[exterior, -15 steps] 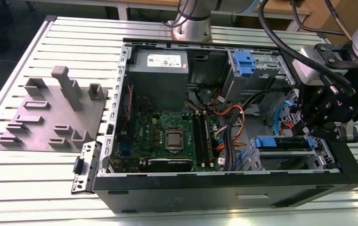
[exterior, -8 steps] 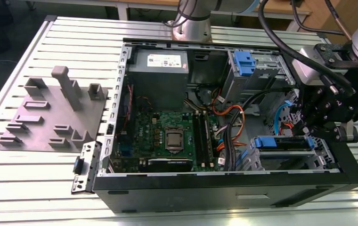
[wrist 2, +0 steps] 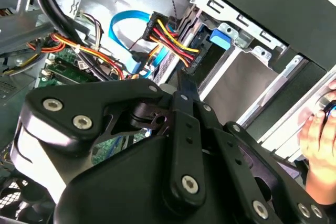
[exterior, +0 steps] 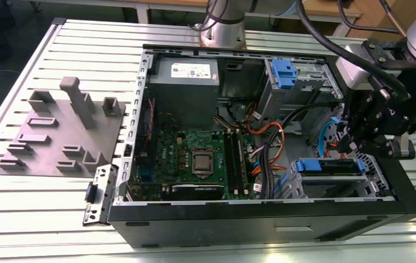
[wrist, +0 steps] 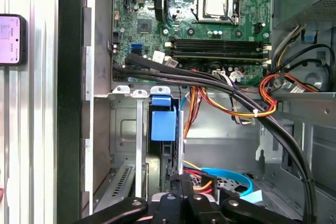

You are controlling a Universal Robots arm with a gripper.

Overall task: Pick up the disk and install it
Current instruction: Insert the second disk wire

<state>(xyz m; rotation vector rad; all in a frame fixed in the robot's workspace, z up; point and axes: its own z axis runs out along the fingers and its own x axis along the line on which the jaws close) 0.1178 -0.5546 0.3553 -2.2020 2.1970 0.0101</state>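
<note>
- The hand (exterior: 354, 147) is hanging inside the open computer case (exterior: 266, 219), at the exterior view's right; it is clenched.
- The disk (exterior: 326, 166) is sitting in the drive cage (exterior: 373, 167) just beside the hand.
- Coloured cables (wrist: 231, 106) are running between the cage and the motherboard (exterior: 201, 159).
- The grey power supply (exterior: 186, 74) is lying farther back, with a second blue-tabbed carrier (exterior: 284, 74) near it.
- A grey fixture plate (exterior: 62, 131) is resting on the tabletop (exterior: 18, 219).

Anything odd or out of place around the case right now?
A person's hand sits just outside the computer case in the second wrist view, and a phone lies on the slotted table beside it. Neither belongs there.
</note>
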